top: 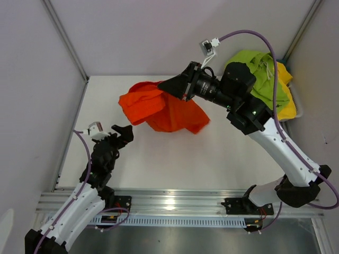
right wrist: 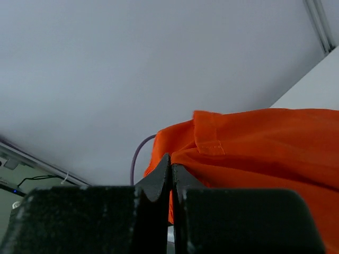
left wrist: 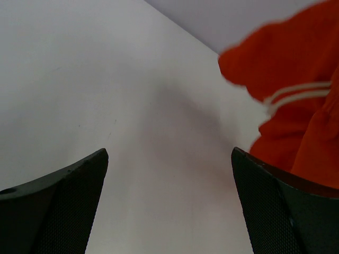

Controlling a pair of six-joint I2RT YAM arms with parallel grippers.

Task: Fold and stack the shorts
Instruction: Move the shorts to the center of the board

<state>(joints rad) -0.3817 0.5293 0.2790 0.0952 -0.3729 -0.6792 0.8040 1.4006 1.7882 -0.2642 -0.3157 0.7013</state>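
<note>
The orange shorts (top: 161, 108) hang bunched over the back middle of the table. My right gripper (top: 165, 85) is shut on their top edge and holds them up; in the right wrist view the closed jaws (right wrist: 171, 168) pinch orange fabric (right wrist: 254, 143). My left gripper (top: 123, 133) is open and empty, low over the table just left of the shorts. In the left wrist view the orange cloth (left wrist: 288, 69) with its white drawstring (left wrist: 296, 92) lies ahead on the right. The lime green shorts (top: 259, 71) and yellow shorts (top: 286, 106) lie heaped at the back right.
The heap of green and yellow shorts sits in a white bin (top: 297, 108) at the table's back right corner. White walls close the table at the back and sides. A metal rail (top: 169, 203) runs along the near edge.
</note>
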